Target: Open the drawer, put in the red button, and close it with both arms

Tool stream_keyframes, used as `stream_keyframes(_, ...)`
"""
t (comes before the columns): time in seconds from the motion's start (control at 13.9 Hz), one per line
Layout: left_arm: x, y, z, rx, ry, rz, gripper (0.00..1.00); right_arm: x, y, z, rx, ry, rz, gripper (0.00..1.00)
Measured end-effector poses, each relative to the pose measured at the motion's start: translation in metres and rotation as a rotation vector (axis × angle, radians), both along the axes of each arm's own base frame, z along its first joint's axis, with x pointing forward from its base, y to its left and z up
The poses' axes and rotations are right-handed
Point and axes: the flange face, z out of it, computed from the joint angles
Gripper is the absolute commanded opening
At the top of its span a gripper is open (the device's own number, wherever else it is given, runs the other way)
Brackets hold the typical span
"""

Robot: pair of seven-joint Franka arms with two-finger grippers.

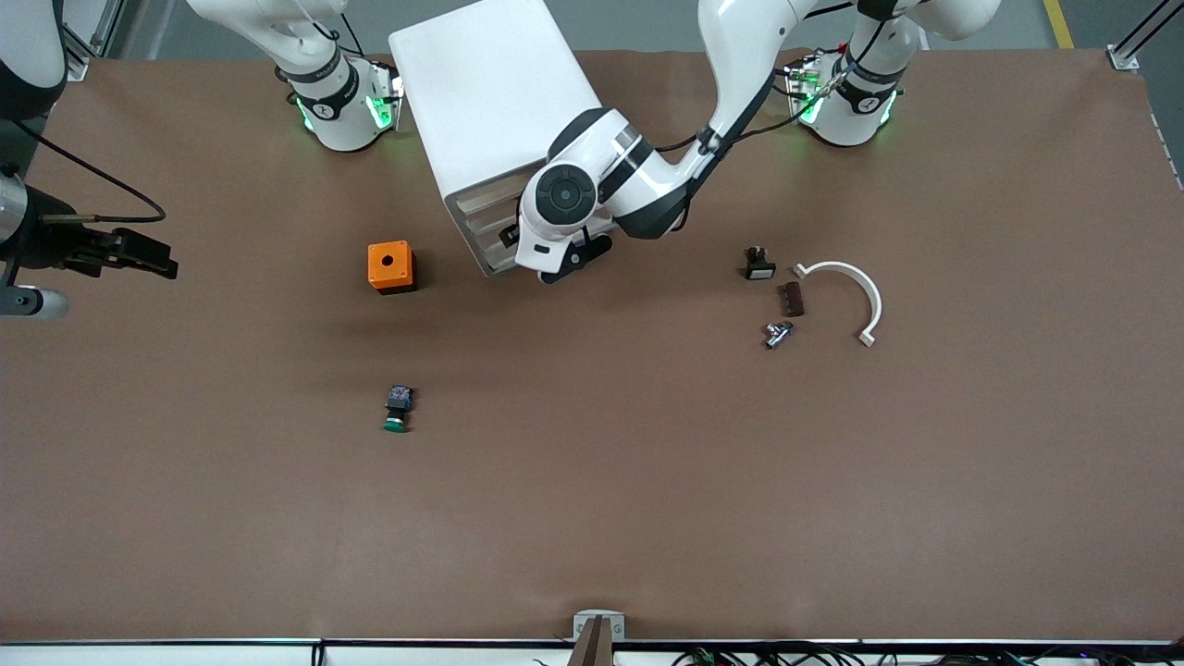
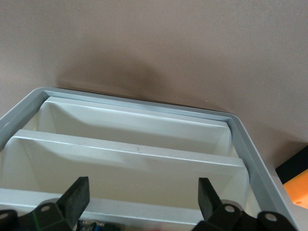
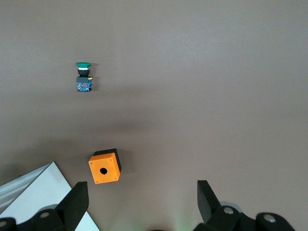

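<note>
Orange box [image 1: 391, 266] with a hole in its top: stood at about 9 o'clock from table centre. Green-capped button [image 1: 398, 409]: lay on its side at 6 o'clock of the box. White curved bracket [image 1: 848, 296], small black part [image 1: 758, 265], brown block [image 1: 792, 299], metal fitting [image 1: 777, 334]: clustered at 3 o'clock.

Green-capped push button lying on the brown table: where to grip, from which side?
Take the green-capped button by its blocky black-and-blue body, not the round cap. It lies on its side, cap toward the front camera, so probably come straight down, closing across the body. Right tool, open, waits at the right arm's end; left tool, open, faces the white cabinet.
</note>
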Motion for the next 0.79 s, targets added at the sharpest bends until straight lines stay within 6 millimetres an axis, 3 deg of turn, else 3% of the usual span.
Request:
stream_keyframes(0.22,0.01,0.003,0.005,-0.015,-0.013,0.019,0.99,0.0,0.0,0.0,0.0,0.0,0.0,1.0)
stream_keyframes(0.36,0.033,0.013,0.022,-0.041,-0.037,0.057,0.99,0.0,0.0,0.0,0.0,0.0,0.0,1.0)
stream_keyframes(0.57,0.086,0.041,0.074,-0.109,-0.104,0.134,0.99,0.0,0.001,0.0,0.0,0.0,0.002,1.0)
stream_keyframes(0.79,0.145,0.103,0.14,-0.213,-0.224,0.102,0.99,0.0,0.002,0.0,0.0,-0.001,0.003,1.0)
